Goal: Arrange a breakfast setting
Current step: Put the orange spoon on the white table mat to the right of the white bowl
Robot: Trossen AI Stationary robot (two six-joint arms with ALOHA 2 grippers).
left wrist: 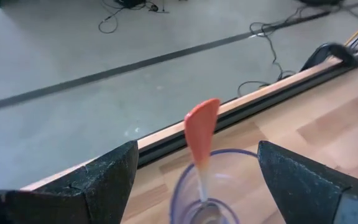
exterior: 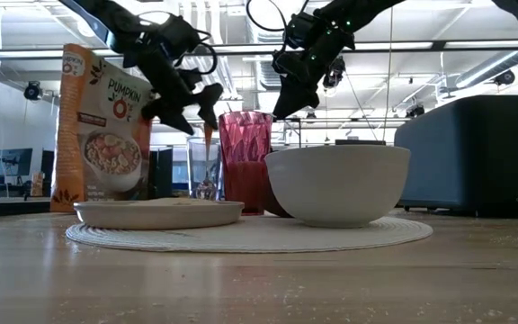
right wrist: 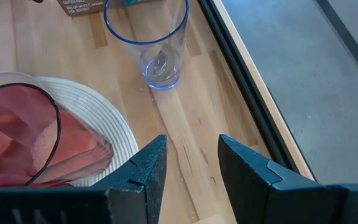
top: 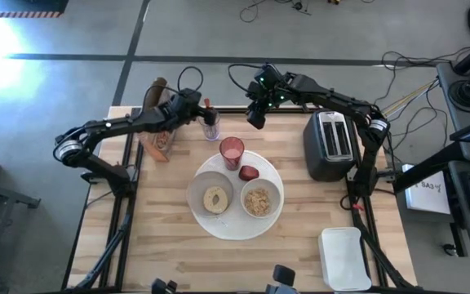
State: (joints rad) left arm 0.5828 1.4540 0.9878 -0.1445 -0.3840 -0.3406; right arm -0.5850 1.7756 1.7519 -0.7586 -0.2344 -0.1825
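Large round white woven placemat holds bagel bowl [top: 210, 193], cereal bowl [top: 259, 198], red apple [top: 248, 172], pink tumbler [top: 232, 151].

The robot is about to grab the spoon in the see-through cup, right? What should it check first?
1. Left gripper open: ok.
2. Orange-handled spoon handle between its fingers: ok, in the left wrist view.
3. Spoon standing in the clear glass: ok, handle sticks out.
4. Right gripper out of the way: ok, open, holding nothing, apart from the glass.
5. Pink tumbler not touching the glass: ok.
6. Fingers low enough to pinch: ok.
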